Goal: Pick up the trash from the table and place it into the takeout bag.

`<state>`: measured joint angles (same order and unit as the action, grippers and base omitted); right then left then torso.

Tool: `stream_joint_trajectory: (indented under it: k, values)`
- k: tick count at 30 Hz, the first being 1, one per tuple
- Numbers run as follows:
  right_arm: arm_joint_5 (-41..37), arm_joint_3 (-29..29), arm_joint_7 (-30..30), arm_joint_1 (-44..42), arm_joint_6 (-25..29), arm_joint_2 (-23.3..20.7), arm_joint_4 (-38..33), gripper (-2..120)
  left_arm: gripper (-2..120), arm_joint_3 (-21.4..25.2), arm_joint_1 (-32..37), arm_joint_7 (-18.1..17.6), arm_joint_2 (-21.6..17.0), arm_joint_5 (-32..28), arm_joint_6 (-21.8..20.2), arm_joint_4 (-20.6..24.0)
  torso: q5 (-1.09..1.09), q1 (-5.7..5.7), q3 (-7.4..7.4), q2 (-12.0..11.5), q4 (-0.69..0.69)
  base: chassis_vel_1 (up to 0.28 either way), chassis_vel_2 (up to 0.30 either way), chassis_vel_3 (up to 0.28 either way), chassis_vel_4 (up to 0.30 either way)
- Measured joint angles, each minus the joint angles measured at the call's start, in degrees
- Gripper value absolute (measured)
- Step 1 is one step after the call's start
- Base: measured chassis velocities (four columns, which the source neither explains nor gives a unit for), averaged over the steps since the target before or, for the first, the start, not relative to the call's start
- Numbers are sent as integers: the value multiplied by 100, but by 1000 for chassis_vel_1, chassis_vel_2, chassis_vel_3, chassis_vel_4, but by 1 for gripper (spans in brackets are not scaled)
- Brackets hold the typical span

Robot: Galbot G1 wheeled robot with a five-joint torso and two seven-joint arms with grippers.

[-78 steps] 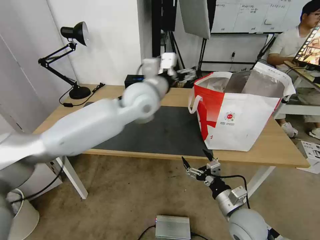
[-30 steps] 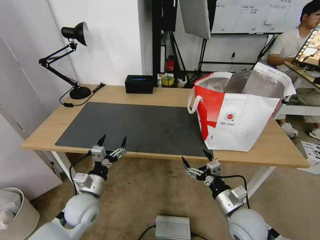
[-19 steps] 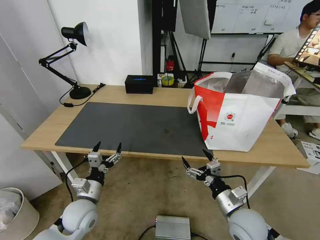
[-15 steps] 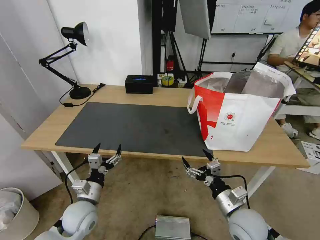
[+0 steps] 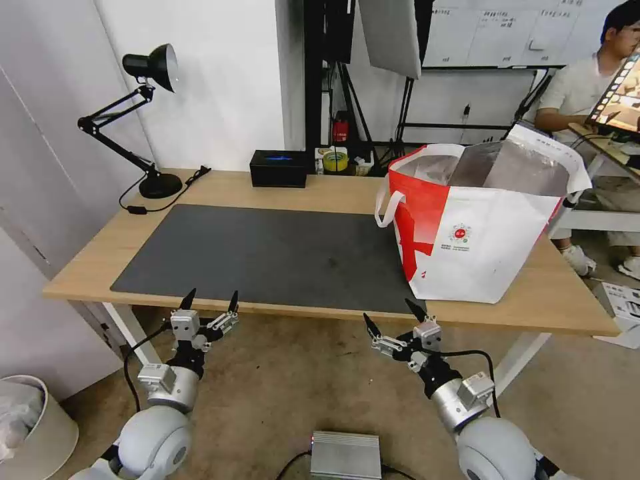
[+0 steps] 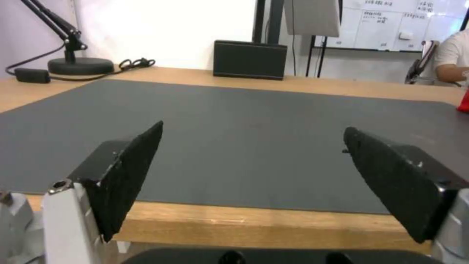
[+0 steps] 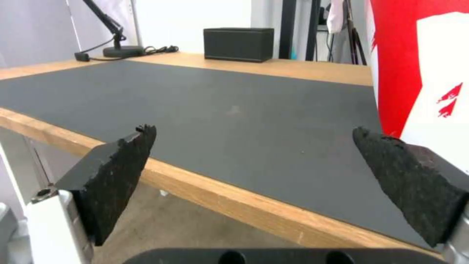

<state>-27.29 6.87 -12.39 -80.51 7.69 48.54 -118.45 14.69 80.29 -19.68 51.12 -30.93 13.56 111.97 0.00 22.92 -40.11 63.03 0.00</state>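
Now, from near to far:
Left gripper (image 5: 209, 301): we hold it at the table's front edge, a little above table-top height, at 7 o'clock, fingers spread apart, holding nothing.
Right gripper (image 5: 393, 321): we hold it at 5 o'clock at the same edge and height, fingers apart, bare.
Table (image 5: 567, 303): light wood, the dark grey mat (image 5: 267, 257) bare of trash.
Takeout bag (image 5: 477, 227): it stands upright at 2 o'clock on the table, mouth open, foil lining showing.
Handling: we judge the bag soft-walled and light, easily crumpled or tipped; the white loop handle (image 5: 385, 200) is the safest hold.
Far edge: a black box (image 5: 279, 168) at 12 o'clock, a black desk lamp (image 5: 137, 120) at 10 o'clock.
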Motion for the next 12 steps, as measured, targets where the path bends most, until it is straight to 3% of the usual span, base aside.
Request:
stream_joint_trajectory:
  k: [12]
  values:
    - [0,0,0,0,0,0,0,100,100,-7,-6,4,-5,-6,-3,3,0,0,0,0,0,0,0,0,0]
